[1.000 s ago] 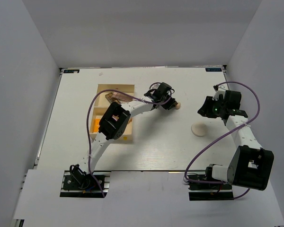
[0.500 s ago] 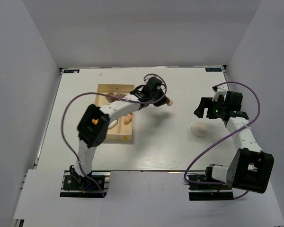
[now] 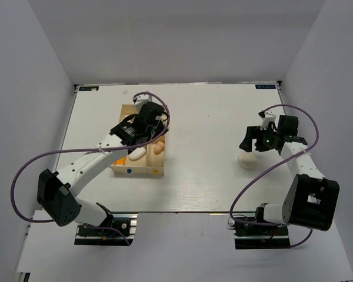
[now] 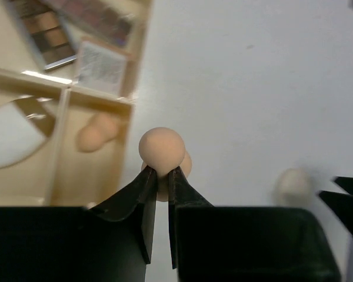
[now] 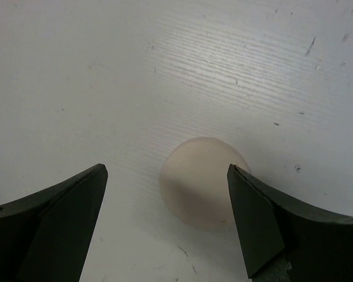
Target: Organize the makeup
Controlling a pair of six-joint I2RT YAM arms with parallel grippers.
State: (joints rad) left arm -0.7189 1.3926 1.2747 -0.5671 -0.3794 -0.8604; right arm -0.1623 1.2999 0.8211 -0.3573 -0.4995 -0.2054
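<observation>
Left arm (image 3: 88,164) swung from mid-table toward 9 o'clock and now hangs over the wooden box (image 3: 135,171). Right arm dipped toward the puff (image 5: 203,182), which lies on the table at 3 o'clock. Right gripper (image 5: 167,170) is spread wide, still above the puff and not touching it. Left gripper (image 4: 160,173) is clamped on a tan sponge (image 4: 162,151) above the box's 3 o'clock wall; a drop looks due. Overhead hides that grip, but the wrist view shows it, plus a second sponge (image 4: 96,133) already in a compartment.
</observation>
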